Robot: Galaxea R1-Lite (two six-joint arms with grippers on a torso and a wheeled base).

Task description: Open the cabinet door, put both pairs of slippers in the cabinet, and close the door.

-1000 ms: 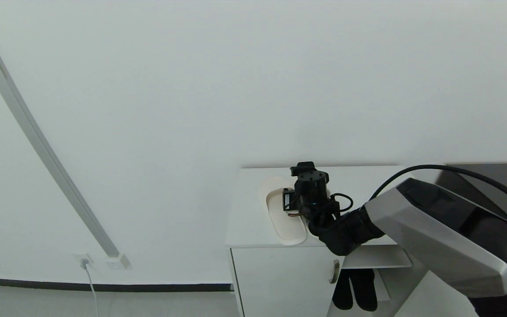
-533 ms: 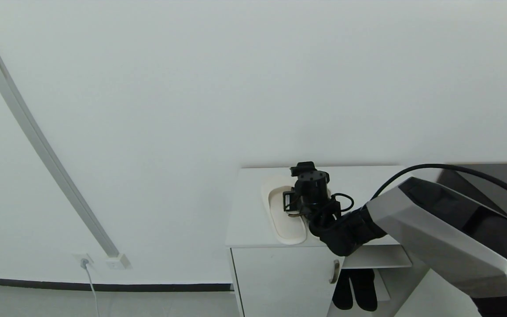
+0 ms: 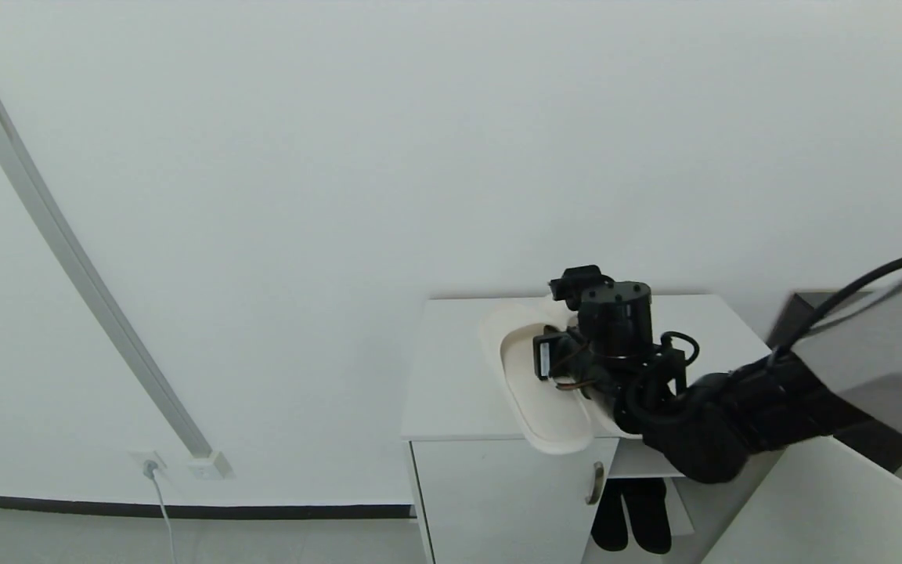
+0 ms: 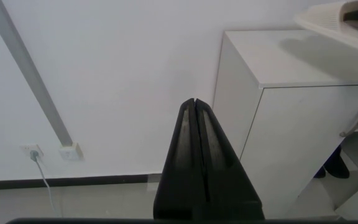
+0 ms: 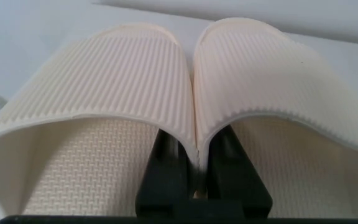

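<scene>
A pair of cream slippers [image 3: 545, 392] [image 5: 129, 81] hangs in my right gripper [image 3: 576, 372] [image 5: 194, 165], which is shut on the two touching strap edges. The pair is raised over the white cabinet [image 3: 451, 376], heels sticking out past its front edge. The cabinet's left door [image 3: 506, 493] with its metal handle [image 3: 596, 482] is closed. The right side stands open, and a pair of black slippers [image 3: 631, 517] lies on the lower shelf. My left gripper [image 4: 194, 124] is shut on nothing, low and to the left of the cabinet [image 4: 291, 124].
A white panel [image 3: 803, 509] slants at the lower right beside the open compartment. A white wall rises behind, with a grey cable duct [image 3: 67, 243] running down to a socket [image 3: 149, 466] near the floor. A dark surface [image 3: 874, 368] lies to the cabinet's right.
My right arm has lifted the cream slippers and pulled them to the right and toward the cabinet's front edge, so the heels now overhang it.
</scene>
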